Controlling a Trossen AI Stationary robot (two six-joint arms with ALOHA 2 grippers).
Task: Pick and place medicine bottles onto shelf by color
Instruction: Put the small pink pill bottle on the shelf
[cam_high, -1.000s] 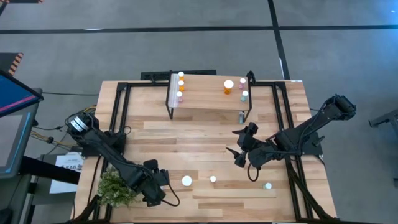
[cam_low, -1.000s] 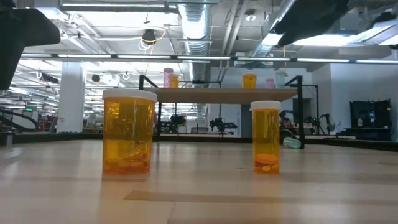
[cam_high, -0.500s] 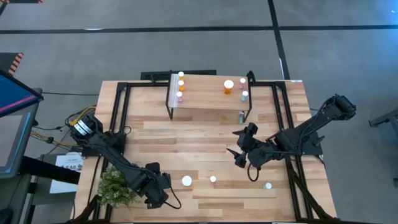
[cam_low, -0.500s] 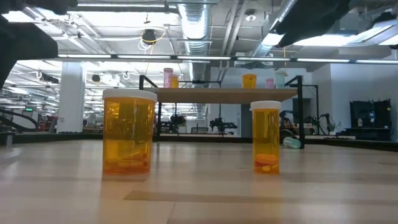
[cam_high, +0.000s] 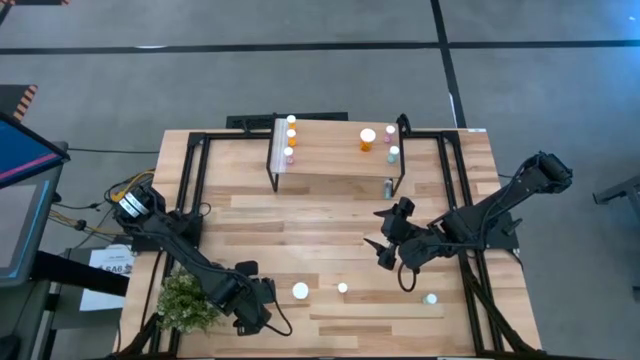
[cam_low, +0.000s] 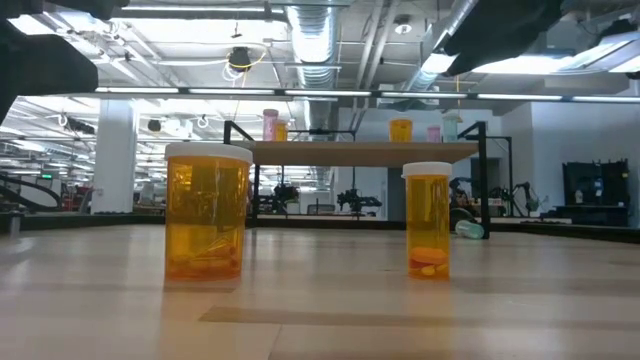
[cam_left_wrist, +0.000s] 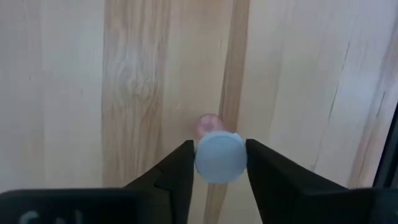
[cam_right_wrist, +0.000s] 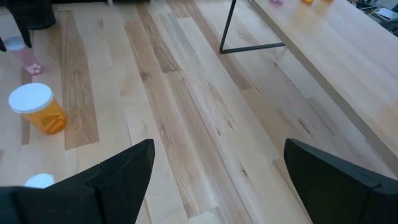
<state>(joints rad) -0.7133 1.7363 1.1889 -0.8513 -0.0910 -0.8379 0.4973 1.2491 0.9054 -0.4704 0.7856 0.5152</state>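
Note:
A small pink bottle stands near the table's near left; in the left wrist view its white cap (cam_left_wrist: 219, 157) sits between the fingers of my left gripper (cam_high: 255, 300), which is shut on it. My right gripper (cam_high: 385, 242) hangs open above the table's middle right, holding nothing. A wide orange bottle (cam_high: 300, 291), a small orange one (cam_high: 343, 288) and a pale green one (cam_high: 431, 298) stand upright on the table. The shelf (cam_high: 335, 160) at the far side carries orange and pink bottles (cam_high: 291, 140) at its left end and orange, pink and green ones (cam_high: 380, 142) at its right. My left gripper pinches the pink bottle's white cap (cam_left_wrist: 200, 163) between its two fingers, one on each opposite side of the rim. The fingers come from above, pointing down. The bottle stands upright on the table, its pink body (cam_left_wrist: 205, 123) showing past the cap.
A green plant (cam_high: 185, 300) sits at the near left edge beside my left arm. A small bottle (cam_high: 388, 187) lies by the shelf's right front leg. Bare wood stretches between the shelf and the near bottles. Black frame rails (cam_high: 195, 190) run along both sides of the table.
My left arm has shifted a little over the table's near left; in the low view its dark bulk has drawn back toward the upper corner. The bottles stand where they were.

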